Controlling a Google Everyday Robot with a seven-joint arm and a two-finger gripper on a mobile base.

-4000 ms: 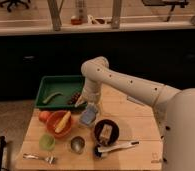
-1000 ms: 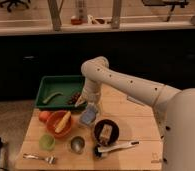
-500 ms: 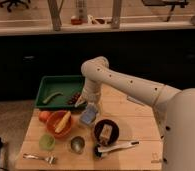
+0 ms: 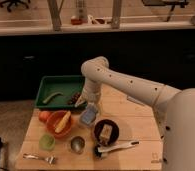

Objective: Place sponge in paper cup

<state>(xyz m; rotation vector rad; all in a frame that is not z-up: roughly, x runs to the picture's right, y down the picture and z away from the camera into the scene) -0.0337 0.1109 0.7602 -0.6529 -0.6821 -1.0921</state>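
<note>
The paper cup (image 4: 47,142) is small, pale green and stands upright at the front left of the wooden table, left of a shiny metal cup (image 4: 77,144). A tan block that looks like the sponge (image 4: 106,132) lies in a dark bowl (image 4: 97,134) at the front middle. My gripper (image 4: 83,102) hangs at the end of the white arm by the right front corner of the green tray (image 4: 61,82). It is directly above a blue-grey packet (image 4: 88,116), behind the sponge and well to the right of the paper cup.
An orange bowl (image 4: 54,131) holding a banana (image 4: 63,121) stands behind the paper cup, with an orange fruit (image 4: 43,116) beside it. A fork (image 4: 38,158) lies at the front left. A white-handled utensil (image 4: 116,147) lies in front of the dark bowl. The tray holds small items.
</note>
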